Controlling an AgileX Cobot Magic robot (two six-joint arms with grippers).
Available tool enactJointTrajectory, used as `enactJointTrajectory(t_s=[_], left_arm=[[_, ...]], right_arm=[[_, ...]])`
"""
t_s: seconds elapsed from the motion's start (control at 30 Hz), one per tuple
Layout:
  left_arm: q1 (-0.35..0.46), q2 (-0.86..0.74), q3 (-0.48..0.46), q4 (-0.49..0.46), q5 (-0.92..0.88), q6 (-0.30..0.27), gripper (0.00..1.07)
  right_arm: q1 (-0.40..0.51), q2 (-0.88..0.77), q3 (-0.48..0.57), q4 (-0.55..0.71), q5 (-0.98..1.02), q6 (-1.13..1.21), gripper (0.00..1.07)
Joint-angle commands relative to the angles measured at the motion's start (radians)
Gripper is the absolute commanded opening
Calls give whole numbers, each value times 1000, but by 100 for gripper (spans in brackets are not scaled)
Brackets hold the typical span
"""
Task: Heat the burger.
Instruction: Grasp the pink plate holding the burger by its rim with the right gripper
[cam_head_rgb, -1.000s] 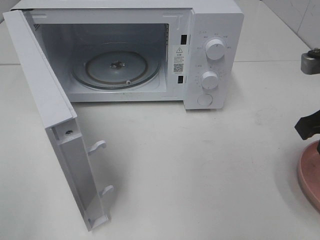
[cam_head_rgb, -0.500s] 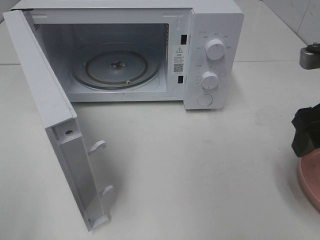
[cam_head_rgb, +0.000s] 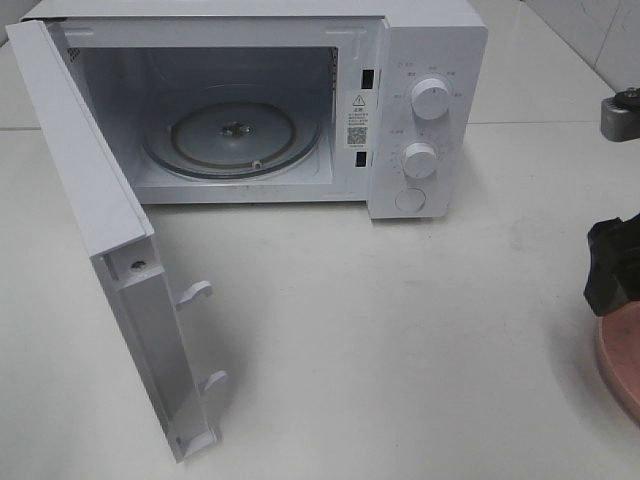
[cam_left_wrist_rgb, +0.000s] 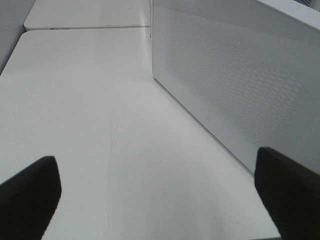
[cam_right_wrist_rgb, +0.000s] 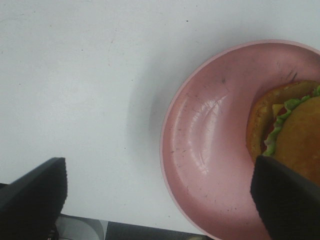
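Note:
The burger (cam_right_wrist_rgb: 292, 125), with golden-brown bun, green lettuce and a bit of yellow cheese, sits on a round pink plate (cam_right_wrist_rgb: 210, 145) and is cut off by the edge of the right wrist view. My right gripper (cam_right_wrist_rgb: 160, 200) hangs above the plate, open, with one finger (cam_right_wrist_rgb: 285, 200) close by the burger and the other finger (cam_right_wrist_rgb: 35, 192) over bare table. In the exterior view its black body (cam_head_rgb: 612, 265) shows at the right edge over the plate (cam_head_rgb: 622, 365). My left gripper (cam_left_wrist_rgb: 157, 192) is open and holds nothing, low over the table beside the microwave door (cam_left_wrist_rgb: 235, 85).
The white microwave (cam_head_rgb: 425, 110) stands at the back with its door (cam_head_rgb: 95, 210) swung wide open to the left. Its glass turntable (cam_head_rgb: 232, 135) is bare. White tabletop (cam_head_rgb: 400, 340) lies between the microwave and the plate.
At the right edge, the right gripper's black body has shifted a little lower and to the left, covering more of the plate. The microwave and its door have not moved.

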Motion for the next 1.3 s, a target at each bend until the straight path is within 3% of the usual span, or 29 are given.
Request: enactJointTrajectory(t_s=[0.03,0.2,1.03,1.3], left_arm=[[2,-21,4,-4,-8,3,103],[2,-21,4,-4,-8,3,103],[2,-21,4,-4,-8,3,103],[2,-21,4,-4,-8,3,103]], right_arm=[[-7,0,31,-5,-32,-6,94],[-7,33,85,-1,-76,19,93],[-7,214,101,-5,-193,38,89],[-63,267,147,2,-252,38,88]])
